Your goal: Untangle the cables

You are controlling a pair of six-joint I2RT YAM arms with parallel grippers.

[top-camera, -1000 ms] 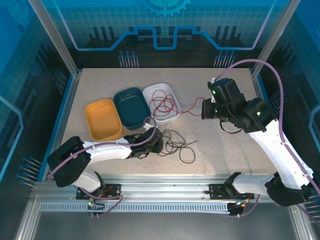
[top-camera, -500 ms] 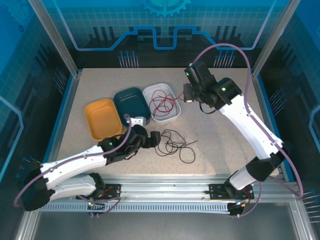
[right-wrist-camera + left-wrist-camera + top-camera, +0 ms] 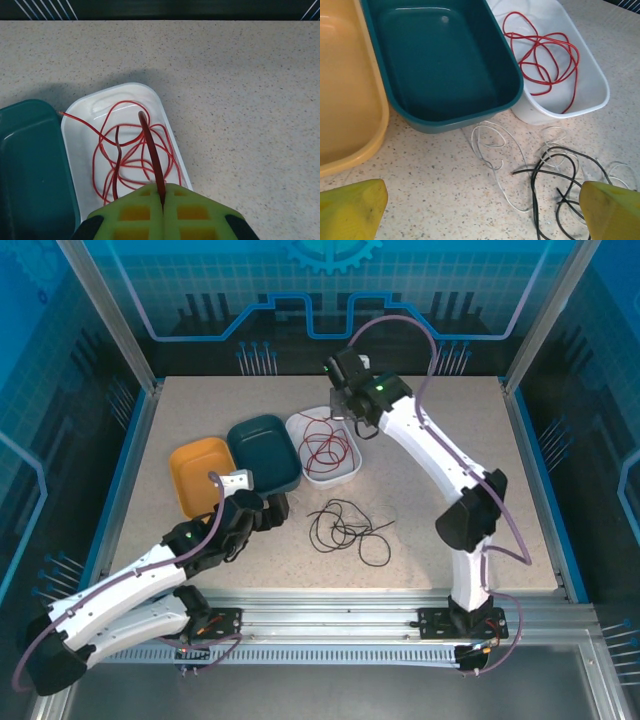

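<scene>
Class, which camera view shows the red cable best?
The right wrist view: the red cable lies looped in the white tray, and one strand rises into the shut right gripper, so coil and grip both show. The left wrist view gives the coil in the tray, the top external view a small red tangle there.

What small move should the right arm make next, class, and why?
Probably open the right gripper. Its jaws are shut on a strand of the red cable directly above the white tray, where the rest of that cable lies coiled, so letting go should drop it in.
</scene>
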